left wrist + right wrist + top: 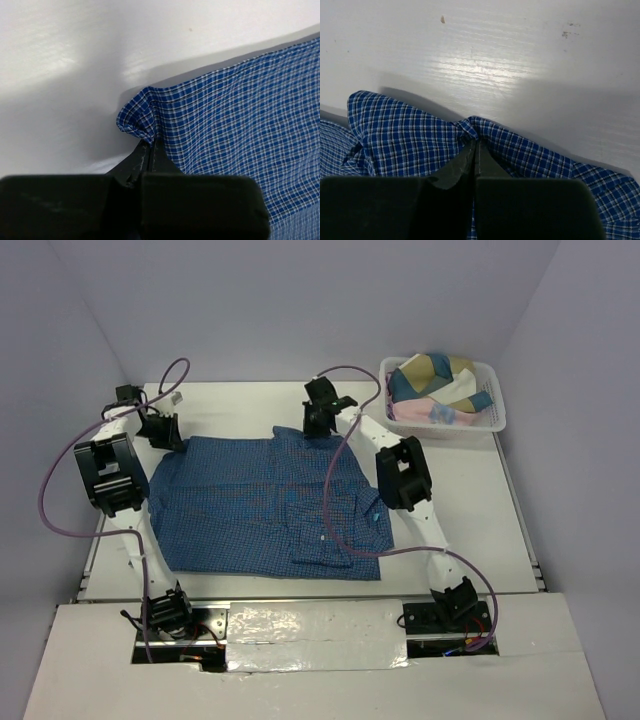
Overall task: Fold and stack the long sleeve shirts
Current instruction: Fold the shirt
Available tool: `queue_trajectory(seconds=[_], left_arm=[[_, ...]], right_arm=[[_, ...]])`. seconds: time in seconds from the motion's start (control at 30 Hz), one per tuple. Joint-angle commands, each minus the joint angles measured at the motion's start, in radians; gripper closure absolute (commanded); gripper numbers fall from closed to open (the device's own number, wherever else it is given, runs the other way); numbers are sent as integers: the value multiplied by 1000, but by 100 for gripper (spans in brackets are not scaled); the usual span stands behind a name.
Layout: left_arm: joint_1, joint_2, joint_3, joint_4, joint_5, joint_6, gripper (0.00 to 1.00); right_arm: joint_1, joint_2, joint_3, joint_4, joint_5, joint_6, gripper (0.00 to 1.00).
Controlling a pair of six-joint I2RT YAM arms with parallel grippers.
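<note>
- shirt (270,505): blue check, spread flat mid-table (470,510).
- L gripper (150,144): closed, pinching shirt's far-left corner.
- R gripper (475,140): closed on far edge; the paired hold is prob. for lifting that edge into a fold.
- basket (500,422): far right, holds other cloth.
- Labels/writing: none legible.

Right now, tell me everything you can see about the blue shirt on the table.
The shirt is soft blue cloth with a fine white check, spread mostly flat and lightly wrinkled on the white table. A folded part with a small white button lies across its right side. Both pairs of jaws are shut on its far edge: the left jaws pinch the far left corner, the right jaws a bunched fold further right. A purple cable crosses it.
</note>
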Motion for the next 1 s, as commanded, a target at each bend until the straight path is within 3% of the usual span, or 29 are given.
queue_trajectory(seconds=[0.0, 0.13, 0.43, 0.63, 0.87, 0.93, 0.97], left_arm=[[-4, -87, -43, -11, 67, 43, 100], [-4, -188, -120, 52, 83, 76, 100], [-4, -513, -485, 224, 106, 234, 100], [19, -668, -666, 186, 106, 380, 100], [128, -780, -830, 80, 110, 532, 100], [134, -797, -879, 52, 107, 584, 100], [140, -815, -895, 46, 109, 598, 100]], right_arm=[[-1, -122, -76, 24, 6, -33, 100], [4, -245, -194, 91, 6, -50, 100], [82, -733, -801, 490, 171, -96, 100], [209, -949, -1128, 538, 274, -116, 100], [459, -1095, -1439, 634, 395, -41, 100], [571, -1103, -1496, 664, 424, -58, 93], [606, -1103, -1512, 674, 424, -74, 77]])
